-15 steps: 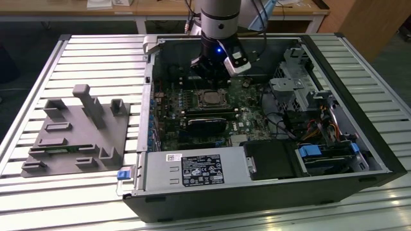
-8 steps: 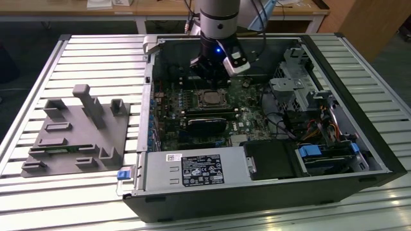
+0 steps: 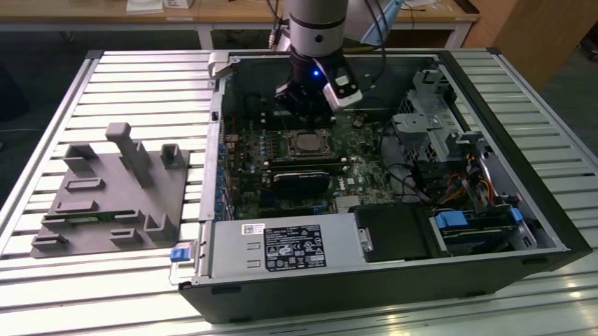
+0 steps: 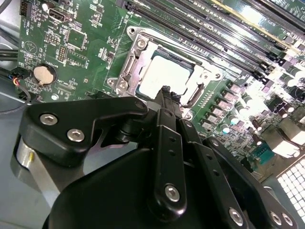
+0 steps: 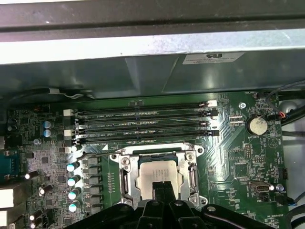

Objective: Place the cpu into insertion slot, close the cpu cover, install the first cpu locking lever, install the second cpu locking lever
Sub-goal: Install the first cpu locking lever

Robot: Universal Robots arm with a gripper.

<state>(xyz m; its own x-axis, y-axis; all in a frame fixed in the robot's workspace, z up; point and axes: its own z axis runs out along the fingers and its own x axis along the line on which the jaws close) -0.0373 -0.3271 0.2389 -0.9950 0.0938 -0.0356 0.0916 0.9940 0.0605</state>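
While seated flat in the insertion slot [image 5: 194,153], the cpu [image 5: 159,171] looked light, stiff, likely fragile underneath, best held by its edges; cpu cover [image 5: 125,177] framed it, seemingly down; gripper [image 5: 164,187] hung closed, empty, just above.

Print on the label [image 3: 293,247] of the power-supply box [image 3: 234,255] is too small to read.

The exterior view looks down from high, rather far, on the open computer case [image 3: 374,287] on the desk [image 3: 140,91]. Both wrist views look from near, past the tool [image 5: 161,187], at the insertion slot [image 5: 125,179], which all views share.
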